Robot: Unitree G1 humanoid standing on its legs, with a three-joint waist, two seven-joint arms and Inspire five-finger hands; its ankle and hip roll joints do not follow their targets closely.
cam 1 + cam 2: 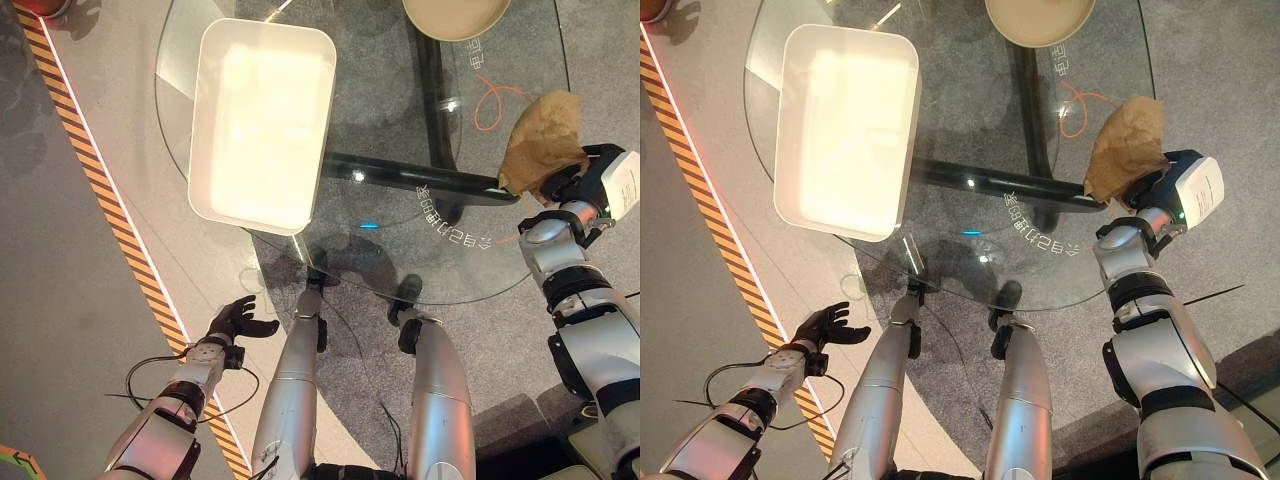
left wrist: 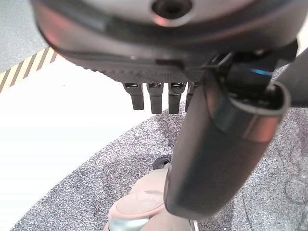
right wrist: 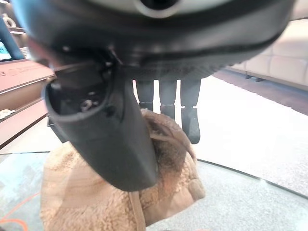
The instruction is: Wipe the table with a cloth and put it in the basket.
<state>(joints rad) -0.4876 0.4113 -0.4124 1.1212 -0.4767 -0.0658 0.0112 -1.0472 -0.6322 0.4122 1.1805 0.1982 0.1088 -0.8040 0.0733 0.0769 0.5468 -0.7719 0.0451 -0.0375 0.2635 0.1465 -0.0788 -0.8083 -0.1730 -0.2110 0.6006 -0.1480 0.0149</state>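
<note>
Left hand (image 1: 237, 322) hangs low, fingers relaxed; right hand (image 1: 575, 180) grips the cloth (image 1: 545, 135) on the table (image 1: 400, 120); basket (image 1: 262, 120) holds nothing.

Table: round clear glass table (image 1: 400, 270) on a dark tubular frame, with grey carpet visible through the top.
Basket: white rectangular basket (image 1: 262, 122) lies on the table's left part, its near corner reaching the table's near-left edge; nothing shows inside it.
Bowl: a beige round bowl (image 1: 455, 17) sits at the far side of the table, cut off by the view's edge.
Cloth: a tan fleecy cloth (image 1: 545, 140) lies bunched at the table's right edge, well apart from the basket.
Floor: grey carpet under the table; a smooth pale strip with an orange-and-black striped line (image 1: 120, 220) runs along the left.
</note>
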